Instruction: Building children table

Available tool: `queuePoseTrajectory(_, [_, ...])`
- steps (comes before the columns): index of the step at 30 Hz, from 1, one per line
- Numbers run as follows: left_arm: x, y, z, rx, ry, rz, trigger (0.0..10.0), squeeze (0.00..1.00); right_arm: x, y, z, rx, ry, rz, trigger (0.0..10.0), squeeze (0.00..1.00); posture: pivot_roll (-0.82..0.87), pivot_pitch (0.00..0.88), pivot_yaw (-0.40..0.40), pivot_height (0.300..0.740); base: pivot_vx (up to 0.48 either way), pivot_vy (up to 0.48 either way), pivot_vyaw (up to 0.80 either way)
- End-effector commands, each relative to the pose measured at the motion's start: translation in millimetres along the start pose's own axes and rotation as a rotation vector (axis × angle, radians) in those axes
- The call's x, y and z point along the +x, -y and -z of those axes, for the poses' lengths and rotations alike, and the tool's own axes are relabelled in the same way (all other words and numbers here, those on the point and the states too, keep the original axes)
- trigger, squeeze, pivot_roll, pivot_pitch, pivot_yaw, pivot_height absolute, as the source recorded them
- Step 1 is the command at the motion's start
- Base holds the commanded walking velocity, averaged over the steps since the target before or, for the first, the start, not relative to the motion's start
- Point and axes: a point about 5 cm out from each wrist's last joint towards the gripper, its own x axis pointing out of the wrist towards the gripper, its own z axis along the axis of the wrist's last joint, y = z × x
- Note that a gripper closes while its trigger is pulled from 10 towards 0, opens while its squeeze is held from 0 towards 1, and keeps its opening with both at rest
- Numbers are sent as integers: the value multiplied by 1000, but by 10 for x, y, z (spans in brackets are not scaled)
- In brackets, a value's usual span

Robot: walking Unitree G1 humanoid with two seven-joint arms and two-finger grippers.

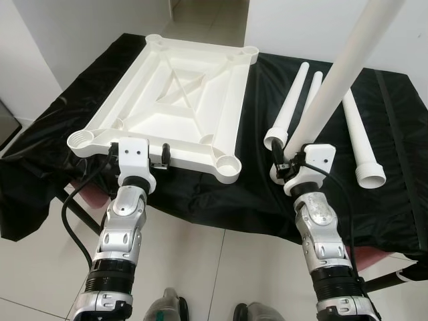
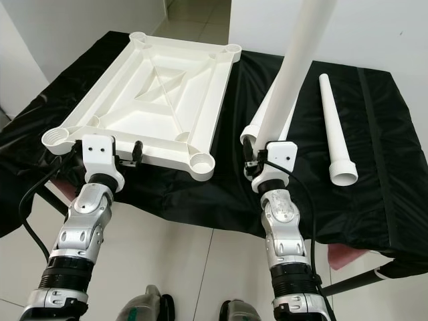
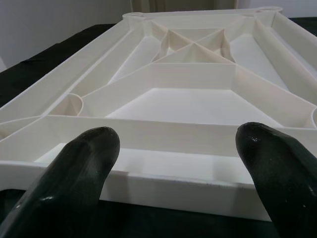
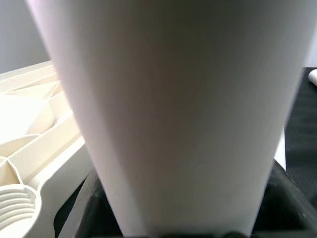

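A white table top (image 1: pixel 175 100) lies upside down on a black cloth (image 1: pixel 394 194), with a threaded socket (image 1: pixel 229 164) at each corner. My left gripper (image 1: pixel 161 156) is open at the top's near rim (image 3: pixel 163 173), and its fingers (image 3: pixel 81 161) stand wide apart on either side of a stretch of that rim. Right of the top, my right gripper (image 1: pixel 289 168) is shut on the thick end of a white table leg (image 1: pixel 341 73), which points up and tilts away to the right. In the right wrist view the leg (image 4: pixel 173 109) is close, beside a corner socket (image 4: pixel 15 210).
Two more legs (image 1: pixel 289 110) lie side by side on the cloth behind the right gripper, and a third leg (image 1: pixel 360 140) lies further right. The cloth's front edge hangs over a pale tiled floor (image 1: pixel 214 267). A black cable (image 1: pixel 73 214) loops beside my left arm.
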Motion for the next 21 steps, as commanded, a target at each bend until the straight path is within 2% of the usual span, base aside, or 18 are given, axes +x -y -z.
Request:
queuePoseTrajectory(1, [12, -94, 45, 6, -16, -95, 10000, 0, 1, 4, 17, -4, 6, 4, 10000, 0, -15, 48, 64, 740, 0, 0, 0])
queuePoseTrajectory(11, [189, -82, 20, 18, -11, -62, 10000, 0, 22, -64, 63, -6, 8, 8, 10000, 0, -66, 46, 97, 740, 0, 0, 0])
queuePoseTrajectory(21, [255, 2, 56, 30, -17, -38, 10000, 0, 84, -57, 35, -7, 26, 19, 10000, 0, -100, 1, 101, 740, 0, 0, 0])
